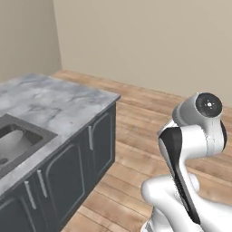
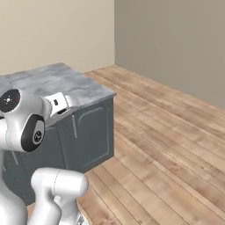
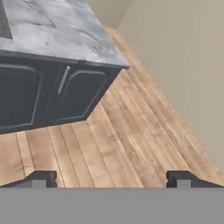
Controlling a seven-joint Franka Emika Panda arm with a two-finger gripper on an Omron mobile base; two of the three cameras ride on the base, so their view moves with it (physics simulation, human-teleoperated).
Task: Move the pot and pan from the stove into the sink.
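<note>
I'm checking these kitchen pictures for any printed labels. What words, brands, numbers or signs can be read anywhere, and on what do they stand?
None: no readable text in any view.
The marble counter, the sink, the dark cabinet doors, the wood floor and the walls bear no lettering.
The dark round cap on the arm's joint shows small pale specks, too small to tell whether they are writing.

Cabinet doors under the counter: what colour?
Dark blue-grey cabinet doors with slim silver handles, clearest in the hand view.

Grey marble counter [image 1: 59, 102] over dark cabinets [image 1: 68, 176]; sink [image 1: 20, 140] recessed in it.
</note>
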